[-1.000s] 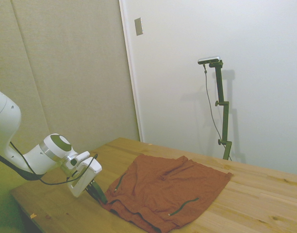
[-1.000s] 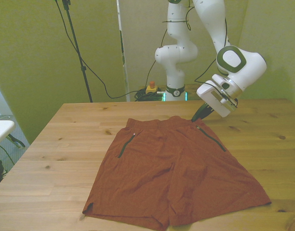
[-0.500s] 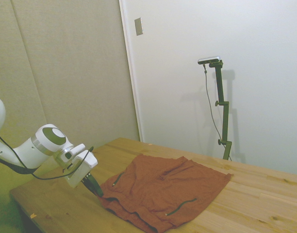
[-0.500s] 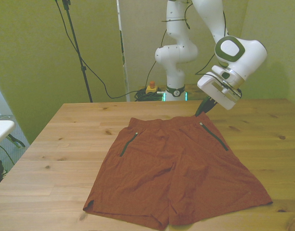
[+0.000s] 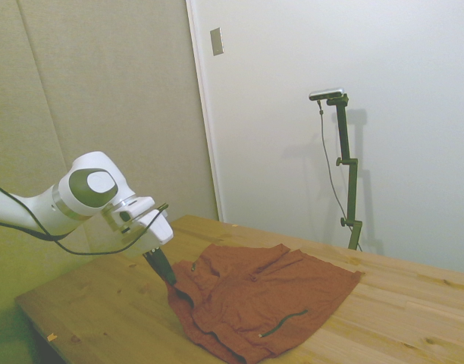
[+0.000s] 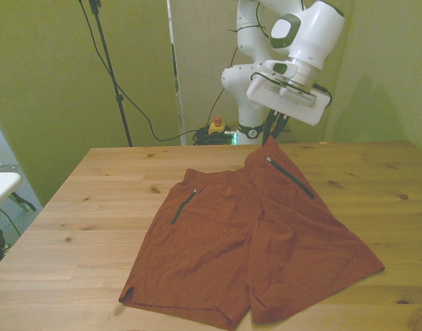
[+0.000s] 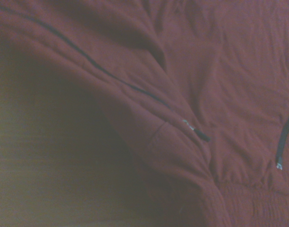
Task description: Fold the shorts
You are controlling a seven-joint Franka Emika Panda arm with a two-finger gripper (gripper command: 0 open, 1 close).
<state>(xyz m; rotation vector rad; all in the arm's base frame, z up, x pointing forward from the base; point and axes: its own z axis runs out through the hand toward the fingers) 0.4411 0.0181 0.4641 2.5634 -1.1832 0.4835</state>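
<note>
- The shorts (image 6: 252,241) are spread on the counter (image 6: 94,200); one waistband corner is lifted.
- That corner is pinched by closed fingers (image 6: 269,134); the first fold is judged underway.
- Next, carrying across toward the front view's left is called for.

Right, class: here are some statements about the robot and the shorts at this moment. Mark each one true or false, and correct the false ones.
1. The claw holds a waistband corner of the shorts lifted off the table. True.
2. The shorts are already folded neatly in half. False: most of the fabric lies spread out on the table; only the gripped corner is raised.
3. Two dark zip pockets show on the shorts in the front view. True.
4. The shorts are blue. False: they are rust-red.
5. The hem end of the shorts hangs off the table edge. False: it rests on the wood.
</note>
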